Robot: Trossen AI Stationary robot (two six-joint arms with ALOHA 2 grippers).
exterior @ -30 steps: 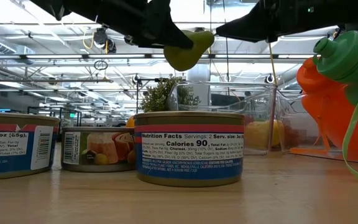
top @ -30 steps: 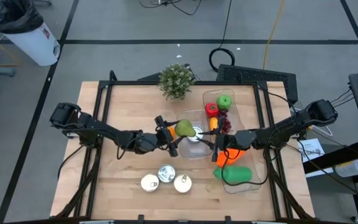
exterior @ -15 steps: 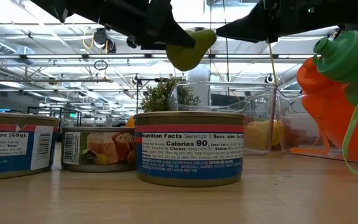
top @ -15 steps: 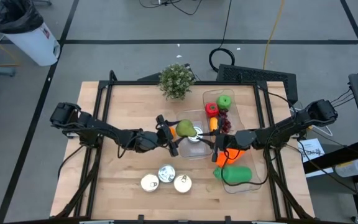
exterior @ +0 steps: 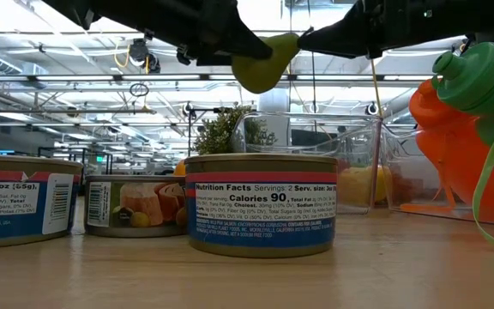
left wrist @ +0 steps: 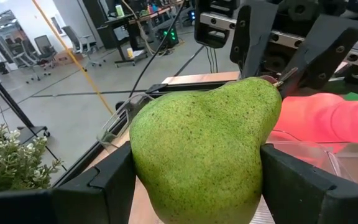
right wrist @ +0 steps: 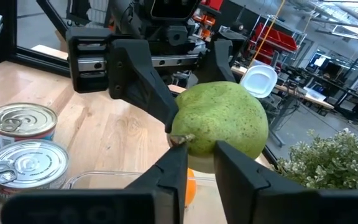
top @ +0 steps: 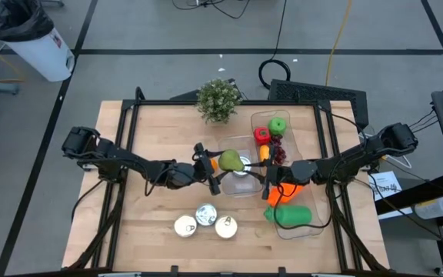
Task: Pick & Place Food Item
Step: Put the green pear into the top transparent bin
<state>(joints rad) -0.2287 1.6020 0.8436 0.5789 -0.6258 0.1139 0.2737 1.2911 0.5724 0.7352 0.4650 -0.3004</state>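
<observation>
Speckled green pear (left wrist: 204, 149) clamped in left gripper (top: 212, 168) above clear tub (top: 241, 187).

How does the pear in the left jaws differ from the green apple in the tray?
The pear hangs above the clear container, clamped by the left gripper; the green apple rests in the tray beside other produce. The pear is yellower and teardrop-shaped, the apple brighter and round. Both are green fruit.
</observation>
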